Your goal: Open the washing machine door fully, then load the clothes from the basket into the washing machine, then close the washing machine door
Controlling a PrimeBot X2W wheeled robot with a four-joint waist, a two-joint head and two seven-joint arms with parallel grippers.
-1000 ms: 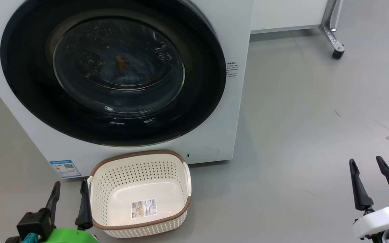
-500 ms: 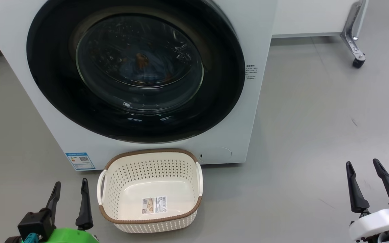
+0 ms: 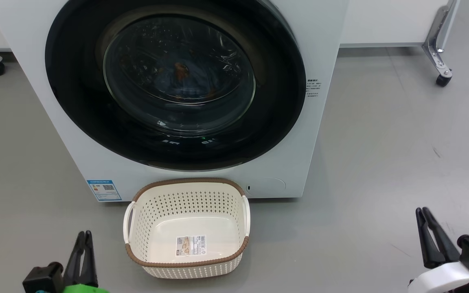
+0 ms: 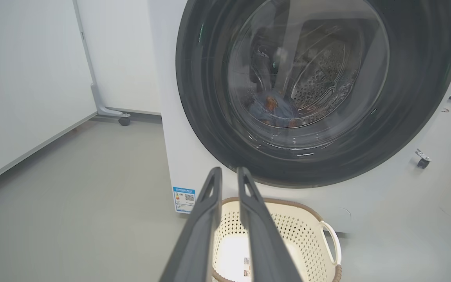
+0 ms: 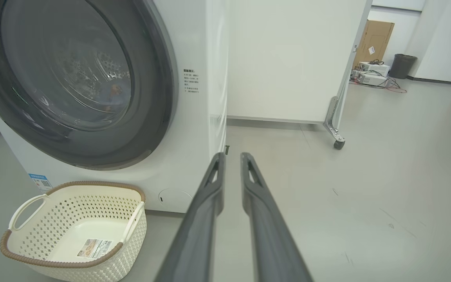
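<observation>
The big round washing machine door, a glossy black rim around a bulging glass bowl, is sitting shut against the white front-loading washing machine. Through the glass, the soft blue-and-orange clothes are lying low in the drum. The cream perforated plastic basket is standing empty just in front of the machine. The left gripper and right gripper are hanging low on either side, fingers drawn almost together and pinching nothing. The door is looking stiff, heavy and slick. I'm seeing no handle, so its outer edge is probably the place to hook.
</observation>
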